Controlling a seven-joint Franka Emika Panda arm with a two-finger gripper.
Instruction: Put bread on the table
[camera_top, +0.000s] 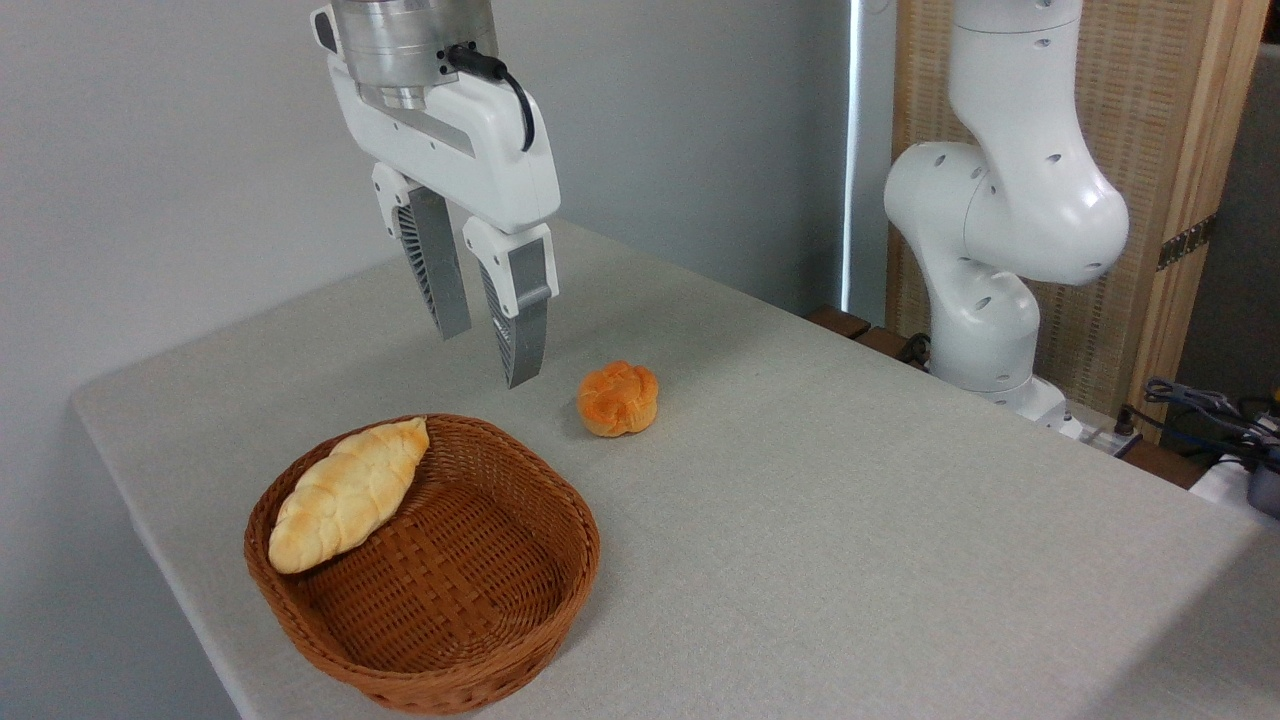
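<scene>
The small round orange-golden bun (618, 398) is seated on the grey-beige cloth table (850, 520), right of the brown wicker basket (470, 640). The white 2-finger gripper (490, 355) is held above, fully open, empty.

We see the bread (618, 398), a small round orange-golden bun with a knotted, lobed top, sitting upright on the table (850, 520) (a broad flat top under light grey-beige cloth). It lies just right of the gripper (490, 352) and lower than its fingertips, clear of them, with bare cloth all around it.
</scene>
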